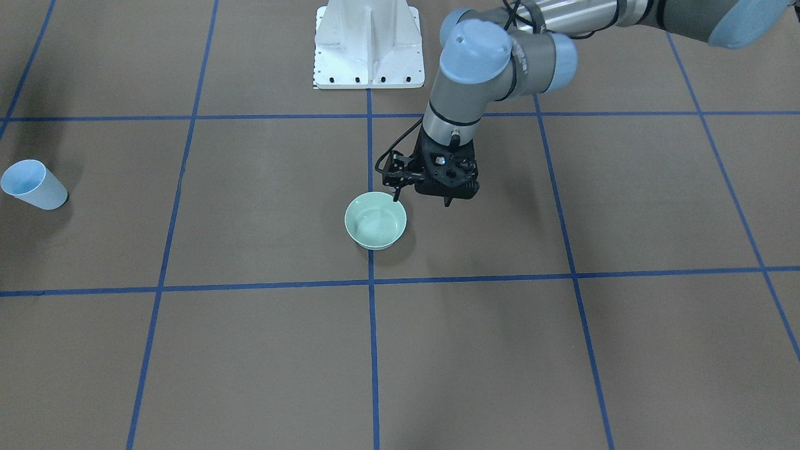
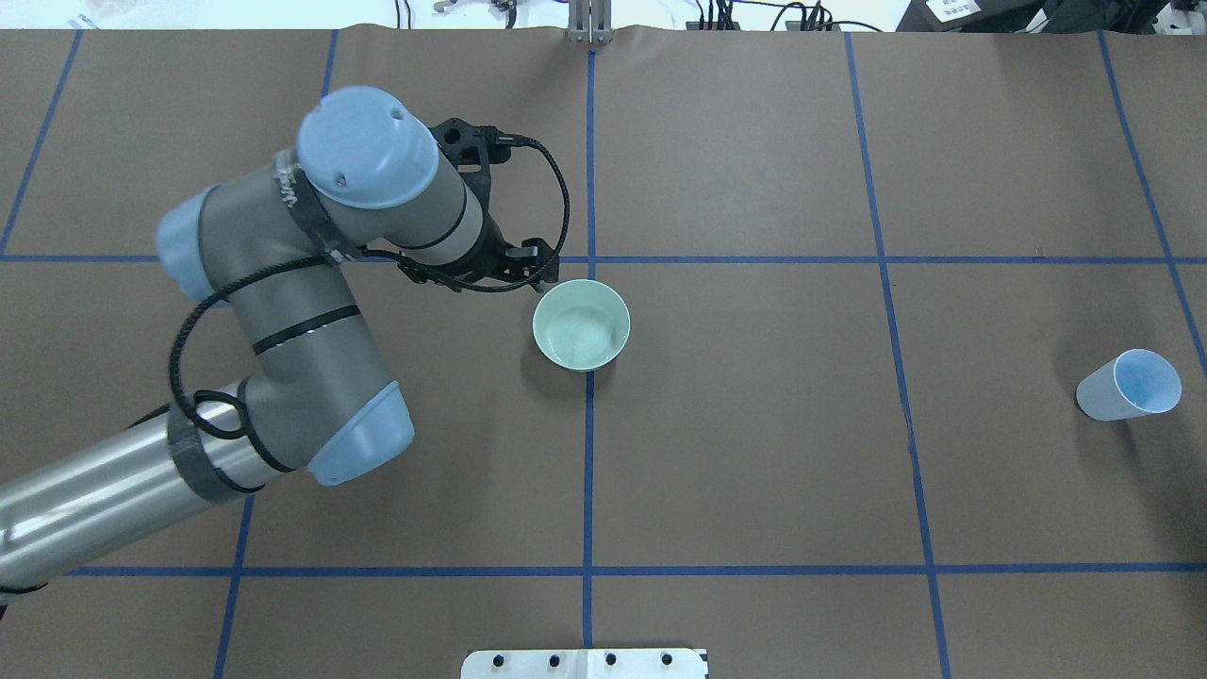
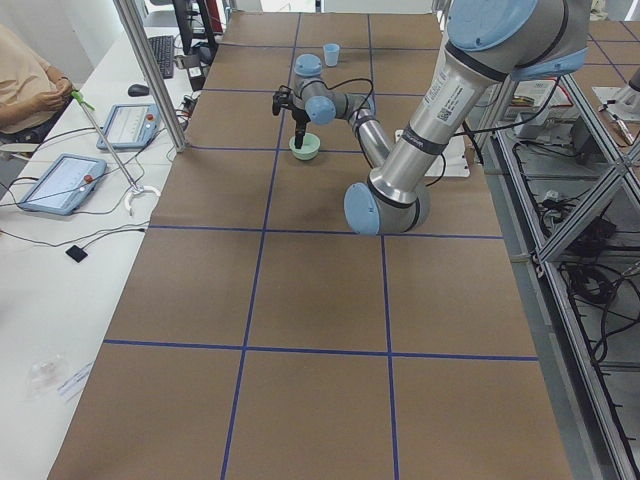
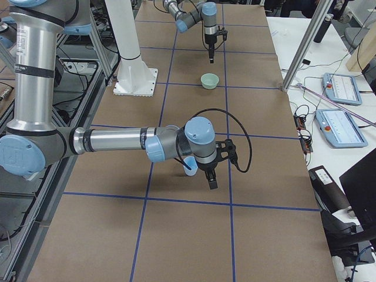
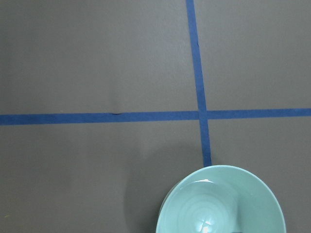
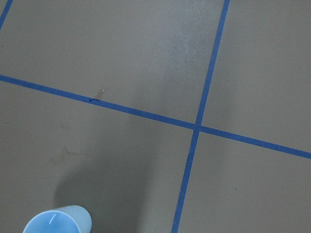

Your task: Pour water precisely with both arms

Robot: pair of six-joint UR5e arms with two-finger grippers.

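A pale green bowl (image 1: 375, 220) stands at the table's middle, also in the overhead view (image 2: 581, 323) and the left wrist view (image 5: 221, 204). Its inside shines; I cannot tell whether it holds water. My left gripper (image 1: 422, 200) hangs just beside the bowl's rim, fingers apart and empty. A light-blue cup (image 1: 31, 184) stands upright far off on the robot's right side, also in the overhead view (image 2: 1132, 387) and the right wrist view (image 6: 58, 221). My right gripper (image 4: 211, 181) shows only in the exterior right view, low beside the cup (image 4: 190, 166); I cannot tell whether it is open.
The white bolted pedestal (image 1: 369, 44) stands at the robot's edge of the table. Blue tape lines (image 2: 589, 471) grid the brown tabletop. A metal post (image 3: 150, 80), tablets (image 3: 60, 182) and a seated person (image 3: 25, 90) are along the far side.
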